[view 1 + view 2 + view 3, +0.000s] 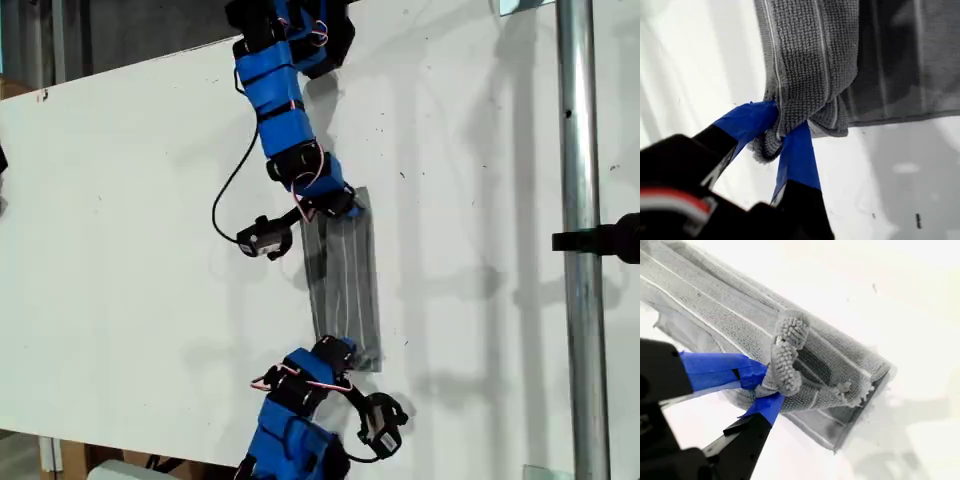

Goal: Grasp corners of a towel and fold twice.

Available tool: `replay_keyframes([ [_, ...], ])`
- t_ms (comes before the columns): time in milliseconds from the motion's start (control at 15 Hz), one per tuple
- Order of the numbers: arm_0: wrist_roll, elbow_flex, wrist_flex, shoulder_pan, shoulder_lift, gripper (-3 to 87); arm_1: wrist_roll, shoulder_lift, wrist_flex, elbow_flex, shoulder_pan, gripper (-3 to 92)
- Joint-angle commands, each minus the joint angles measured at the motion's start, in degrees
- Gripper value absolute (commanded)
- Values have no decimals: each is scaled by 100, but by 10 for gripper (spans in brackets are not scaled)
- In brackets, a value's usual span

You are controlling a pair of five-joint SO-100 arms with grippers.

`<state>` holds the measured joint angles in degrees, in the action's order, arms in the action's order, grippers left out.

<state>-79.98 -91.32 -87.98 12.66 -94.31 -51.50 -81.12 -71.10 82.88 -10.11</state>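
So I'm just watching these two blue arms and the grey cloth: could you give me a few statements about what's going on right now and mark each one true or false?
1. Each pincer is closed on the towel. True: my first pincer and my second pincer both pinch bunched cloth.
2. The towel lies spread out as a full square. False: it forms a narrow, layered strip.
3. The towel is plain grey. False: thin white stripes run along it.
4. The arms hold opposite ends of the strip. True.
5. The table is white. True.
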Motion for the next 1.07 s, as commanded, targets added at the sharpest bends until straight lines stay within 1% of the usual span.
replay_keyframes([
  [0, 105, -835, 211, -721, -1248, -30, 589, -853, 18, 114, 888, -2],
  [133, 334, -1389, 316, -1274, -1679, -30, 1072, -914, 141, 132, 1441, -2],
  [333, 615, -1846, 598, -1749, -2039, -30, 1468, -914, 431, 132, 1767, -2],
  [533, 369, -2426, 1204, -1310, -2241, -30, 1266, -729, 439, 308, 1389, -2],
  [667, 202, -3023, 2030, -958, -2268, -29, 993, -404, 439, 413, 1090, -2],
  [867, -185, -3832, 2830, -650, -2268, -23, 589, 114, 387, 527, 879, -2],
  [933, -255, -4017, 2979, -624, -2268, -10, 527, 255, 369, 536, 896, -2],
  [1000, -308, -4087, 2971, -615, -2294, 21, 483, 343, 360, 527, 914, -2],
])
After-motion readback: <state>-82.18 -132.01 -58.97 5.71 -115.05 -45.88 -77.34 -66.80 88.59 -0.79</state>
